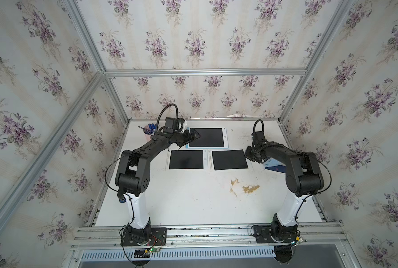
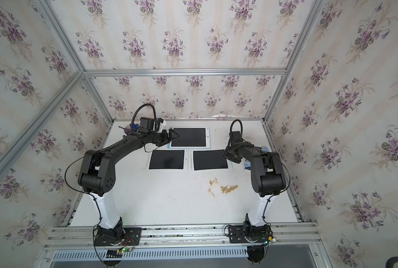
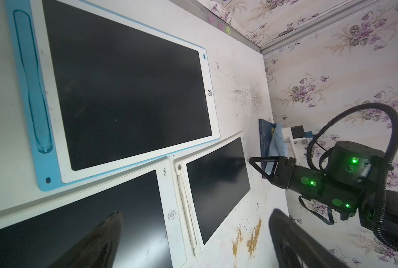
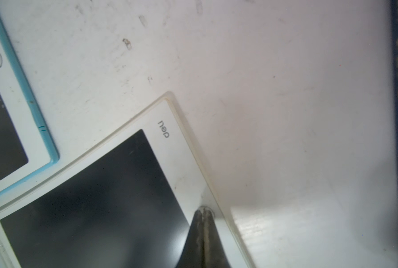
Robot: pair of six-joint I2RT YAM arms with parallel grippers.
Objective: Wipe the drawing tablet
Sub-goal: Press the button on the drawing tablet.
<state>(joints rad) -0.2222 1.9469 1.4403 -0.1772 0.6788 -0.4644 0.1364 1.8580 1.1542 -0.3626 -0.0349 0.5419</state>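
Three drawing tablets lie on the table (image 1: pixel 193 199): one blue-edged tablet (image 1: pixel 207 137) at the far side and two nearer ones, a left white tablet (image 1: pixel 186 159) and a right white tablet (image 1: pixel 230 160). Two styluses show, one blue stylus (image 3: pixel 34 92) and one white stylus (image 3: pixel 188 208). At the right are one cloth (image 1: pixel 273 166) and one book (image 3: pixel 264 134). One cup (image 1: pixel 147 136) stands far left, holding perhaps three pens (image 1: pixel 150 127), too small to count surely.
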